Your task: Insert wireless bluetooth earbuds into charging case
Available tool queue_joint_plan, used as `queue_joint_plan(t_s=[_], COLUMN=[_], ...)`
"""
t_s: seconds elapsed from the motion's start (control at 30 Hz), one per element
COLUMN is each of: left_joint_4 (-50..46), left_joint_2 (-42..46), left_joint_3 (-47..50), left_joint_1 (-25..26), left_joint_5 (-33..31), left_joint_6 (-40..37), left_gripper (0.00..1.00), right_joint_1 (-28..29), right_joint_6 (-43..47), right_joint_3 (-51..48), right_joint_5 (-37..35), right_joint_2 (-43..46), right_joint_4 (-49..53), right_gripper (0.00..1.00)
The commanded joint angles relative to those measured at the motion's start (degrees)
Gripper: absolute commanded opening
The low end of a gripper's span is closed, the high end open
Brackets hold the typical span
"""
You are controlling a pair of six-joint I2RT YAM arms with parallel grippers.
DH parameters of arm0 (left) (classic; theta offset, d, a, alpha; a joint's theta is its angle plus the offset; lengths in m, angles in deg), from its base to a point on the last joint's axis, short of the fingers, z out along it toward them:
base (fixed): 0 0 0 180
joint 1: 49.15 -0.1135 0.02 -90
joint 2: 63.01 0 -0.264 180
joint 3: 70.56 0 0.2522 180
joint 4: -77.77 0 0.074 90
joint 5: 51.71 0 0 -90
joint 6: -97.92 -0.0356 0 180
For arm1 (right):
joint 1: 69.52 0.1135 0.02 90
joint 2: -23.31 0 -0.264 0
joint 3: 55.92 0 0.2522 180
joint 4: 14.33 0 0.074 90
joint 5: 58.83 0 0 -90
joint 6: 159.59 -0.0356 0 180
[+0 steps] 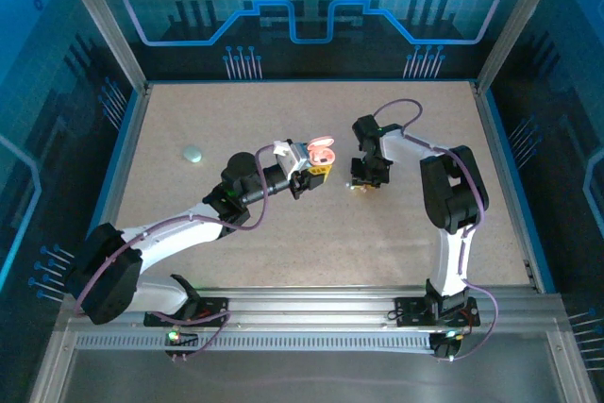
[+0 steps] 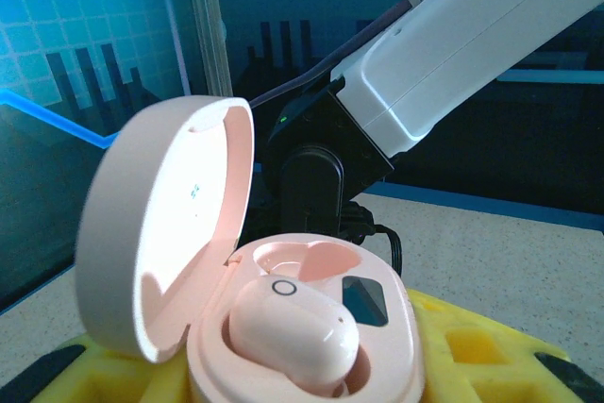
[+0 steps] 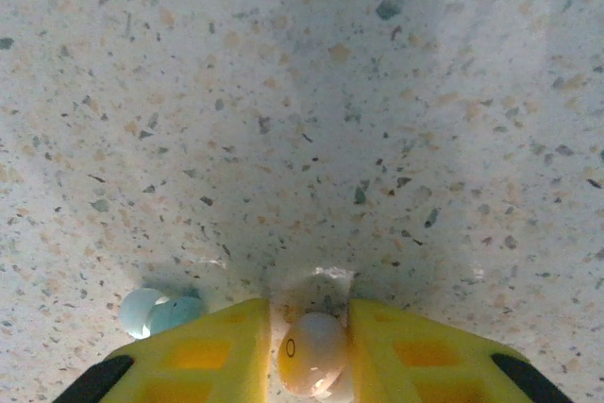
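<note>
One speckled table [image 3: 302,92]; left hand [image 1: 319,173] clamps pink case [image 2: 179,224], right hand [image 3: 310,316] closes on earbud [image 3: 308,351].

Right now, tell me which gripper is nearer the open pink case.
Left. The left gripper is clamped on the case; the right gripper is apart from it, off to its right, closing on an earbud.
</note>
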Motion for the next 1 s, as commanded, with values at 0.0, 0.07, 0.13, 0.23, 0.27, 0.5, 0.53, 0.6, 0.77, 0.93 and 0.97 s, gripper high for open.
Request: queue_joint_plan(t_s=[0.0, 0.07, 0.13, 0.23, 0.27, 0.5, 0.53, 0.6, 0.77, 0.93, 0.97], left_joint_4=[1.8, 1.8, 1.7, 1.4, 1.4, 1.0, 1.0, 0.8, 0.5, 0.7, 0.9], left_joint_2=[1.0, 0.9, 1.0, 1.2, 1.2, 1.4, 1.4, 1.4, 1.5, 1.1, 0.9], left_joint_3=[-0.1, -0.1, -0.2, -0.2, -0.1, -0.2, -0.2, -0.2, -0.2, -0.2, -0.1], left_joint_1=[0.3, 0.3, 0.2, 0.3, 0.3, 0.2, 0.2, 0.3, 0.2, 0.2, 0.2], left_joint_5=[1.1, 1.1, 1.2, 1.0, 0.9, 0.7, 0.7, 0.7, 0.6, 0.6, 0.6], left_joint_6=[1.0, 1.1, 1.2, 1.2, 1.2, 1.1, 1.1, 0.9, 0.3, -0.1, -0.3], left_gripper=[0.32, 0.32, 0.32, 0.32, 0.32, 0.32, 0.32, 0.32, 0.32, 0.32, 0.32], right_joint_1=[0.6, 0.6, 0.6, 0.6, 0.6, 0.6, 0.6, 0.5, -0.7, -1.6, -1.7], right_joint_6=[0.0, 0.3, 0.6, 1.1, 1.3, 2.0, 1.9, 1.9, 1.9, 3.2, 3.4], right_joint_3=[1.2, 1.0, 0.9, 0.7, 0.7, -1.0, -1.4, -2.5, -5.4, -5.9, -5.5], right_joint_5=[0.1, 0.4, 0.4, 0.5, 0.5, 0.9, 1.0, 1.0, 3.6, 11.0, 12.6], right_joint_2=[-1.6, -1.5, -1.2, -0.4, 0.0, 4.6, 5.6, 7.8, 15.9, 25.9, 27.7], right_joint_4=[0.6, 0.6, 0.5, 0.7, 0.7, 0.5, 0.4, 0.2, -0.3, -0.5, -0.3], right_gripper=[0.26, 0.23, 0.21, 0.19, 0.18, 0.16, 0.16, 0.16, 0.16, 0.16, 0.16])
